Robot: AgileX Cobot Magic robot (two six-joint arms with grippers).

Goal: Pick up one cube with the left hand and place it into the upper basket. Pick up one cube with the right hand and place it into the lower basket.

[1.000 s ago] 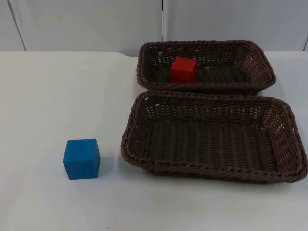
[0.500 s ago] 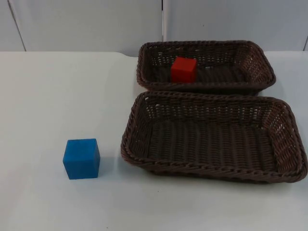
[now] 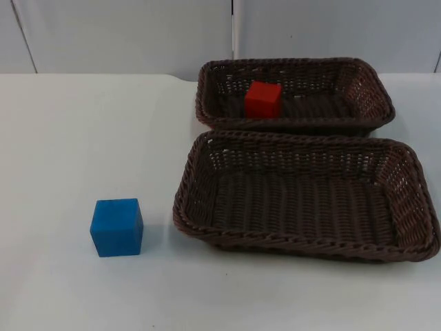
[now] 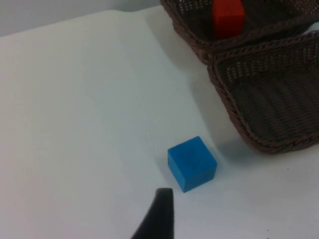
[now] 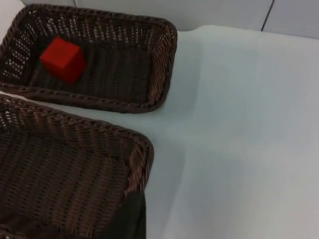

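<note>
The red cube (image 3: 262,100) already sits in the upper basket (image 3: 372,89), so the blue cube (image 3: 116,227) waits on the table beside the lower basket (image 3: 406,172); I can't tell either gripper's finger state

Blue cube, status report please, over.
Blue cube sits on the table, left of the lower basket. Red cube in the upper basket. Left gripper high above the table; right gripper high above it too. Nothing blocking.
</note>
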